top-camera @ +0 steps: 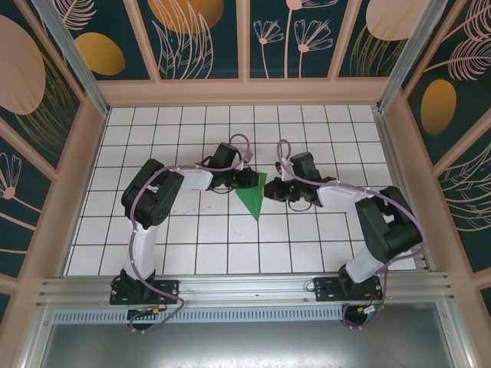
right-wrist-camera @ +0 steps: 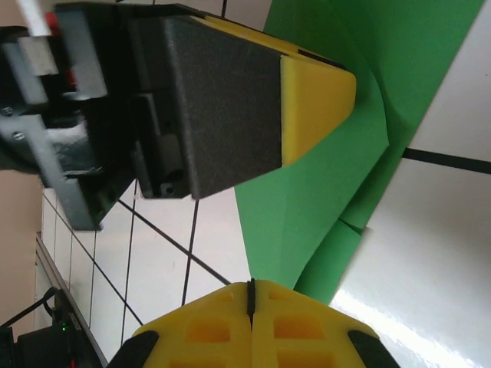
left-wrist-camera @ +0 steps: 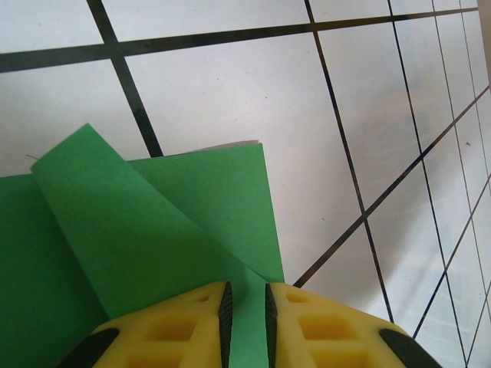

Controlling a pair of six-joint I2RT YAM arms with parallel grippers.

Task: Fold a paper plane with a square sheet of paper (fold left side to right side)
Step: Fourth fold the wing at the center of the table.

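The bright-green square sheet of paper [top-camera: 254, 202] lies mid-table as a folded wedge, shaped like a paper plane, with its point toward me. My left gripper [top-camera: 245, 179] comes in from the left over the wedge's wide end. In the left wrist view a raised flap of the sheet [left-wrist-camera: 153, 230] runs into my left gripper [left-wrist-camera: 245, 290], whose jaws stand narrowly apart on it. My right gripper [top-camera: 270, 192] is nearly shut at the paper's right edge [right-wrist-camera: 322, 192]. In the right wrist view its tips [right-wrist-camera: 250, 285] face the left gripper's yellow fingertip [right-wrist-camera: 318, 92].
The white tiled floor [top-camera: 192, 245] has black grid lines, with free tiles all round the paper. Patterned walls and wooden posts [top-camera: 245, 90] close off the far side and both flanks. A metal rail [top-camera: 245, 285] holding both arm bases runs along the near edge.
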